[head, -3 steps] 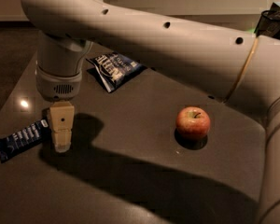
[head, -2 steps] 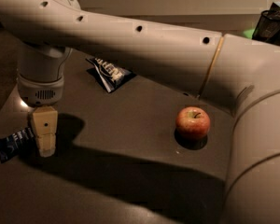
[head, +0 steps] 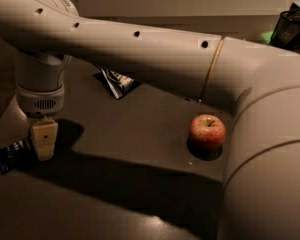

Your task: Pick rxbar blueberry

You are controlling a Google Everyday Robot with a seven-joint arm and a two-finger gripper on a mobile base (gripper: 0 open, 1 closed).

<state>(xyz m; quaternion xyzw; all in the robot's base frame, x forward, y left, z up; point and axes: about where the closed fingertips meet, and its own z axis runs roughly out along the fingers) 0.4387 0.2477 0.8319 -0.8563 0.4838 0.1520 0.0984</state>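
The rxbar blueberry (head: pixel 14 154) is a small flat dark navy wrapper with white lettering. It lies near the left edge of the dark table (head: pixel 135 134). My gripper (head: pixel 44 151) hangs down at a tilt from the white arm and sits right over the bar's right end, hiding that part of it. Only the bar's left half shows.
A blue-and-white chip bag (head: pixel 115 81) lies at the back, partly under the arm. A red apple (head: pixel 207 131) sits right of centre. A dark wire basket (head: pixel 292 24) stands at the top right. The table's left edge is close to the bar.
The arm has swung left across the table. The gripper has gone from beside the bar's right end to over it and now covers more of the bar.
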